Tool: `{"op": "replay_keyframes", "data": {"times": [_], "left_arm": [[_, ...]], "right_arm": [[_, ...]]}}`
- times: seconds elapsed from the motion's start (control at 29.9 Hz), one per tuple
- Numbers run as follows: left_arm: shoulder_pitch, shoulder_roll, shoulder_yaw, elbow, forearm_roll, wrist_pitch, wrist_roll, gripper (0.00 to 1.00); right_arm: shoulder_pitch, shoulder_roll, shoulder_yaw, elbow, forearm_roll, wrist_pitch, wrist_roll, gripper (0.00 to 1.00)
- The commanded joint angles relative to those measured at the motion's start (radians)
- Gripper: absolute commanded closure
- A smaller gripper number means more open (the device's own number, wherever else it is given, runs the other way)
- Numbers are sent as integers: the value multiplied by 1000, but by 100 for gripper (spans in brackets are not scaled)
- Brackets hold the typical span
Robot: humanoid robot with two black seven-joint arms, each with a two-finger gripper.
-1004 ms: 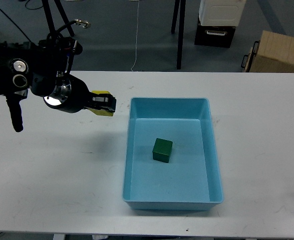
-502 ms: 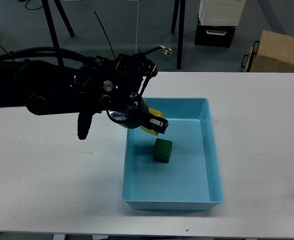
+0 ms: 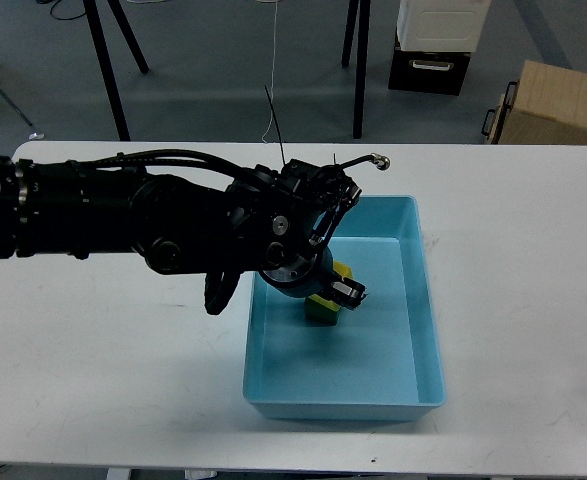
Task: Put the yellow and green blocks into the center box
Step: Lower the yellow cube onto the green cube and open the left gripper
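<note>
The light-blue center box (image 3: 378, 355) lies on the white table (image 3: 103, 390), right of its middle. My left gripper (image 3: 341, 292) reaches in from the left over the box's middle and is shut on the yellow block (image 3: 342, 271), which shows only as small yellow patches between the fingers. The green block (image 3: 322, 314) sits on the box floor right beneath the gripper and is mostly hidden by it. I cannot tell whether the yellow block touches the green one. My right gripper is out of view.
My black left arm (image 3: 123, 220) spans the table's left half. Behind the table stand a brown wooden cabinet (image 3: 558, 105), a black-and-white crate (image 3: 433, 45) and dark stand legs (image 3: 358, 70).
My left gripper carried the yellow block from left of the box, over its left wall, to just above the green block at the box's middle, and lower.
</note>
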Motion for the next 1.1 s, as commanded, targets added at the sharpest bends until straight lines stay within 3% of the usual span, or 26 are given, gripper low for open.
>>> {"op": "replay_keyframes", "data": {"times": [0.0, 0.07, 0.13, 0.37, 0.5, 0.87, 1.07], "left_arm": [[4, 0, 0, 5, -1, 0, -6, 81], [4, 0, 0, 5, -4, 0, -8, 74], [4, 0, 0, 5, -4, 0, -17, 55], [4, 0, 0, 7, -4, 0, -49, 29], [2, 0, 0, 7, -4, 0, -49, 23], [-10, 0, -14, 37, -8, 0, -63, 21], [-50, 58, -111, 63, -47, 0, -118, 13]], "right_arm": [[1, 0, 2, -7, -1, 0, -1, 1], [1, 0, 2, -11, -1, 0, -1, 1], [1, 0, 0, -12, -1, 0, -1, 1], [1, 0, 4, -12, -1, 0, -1, 1], [0, 0, 2, -12, -1, 0, -1, 1], [-2, -2, 4, -11, -1, 1, -6, 1], [0, -2, -1, -11, -2, 1, -6, 1]]}}
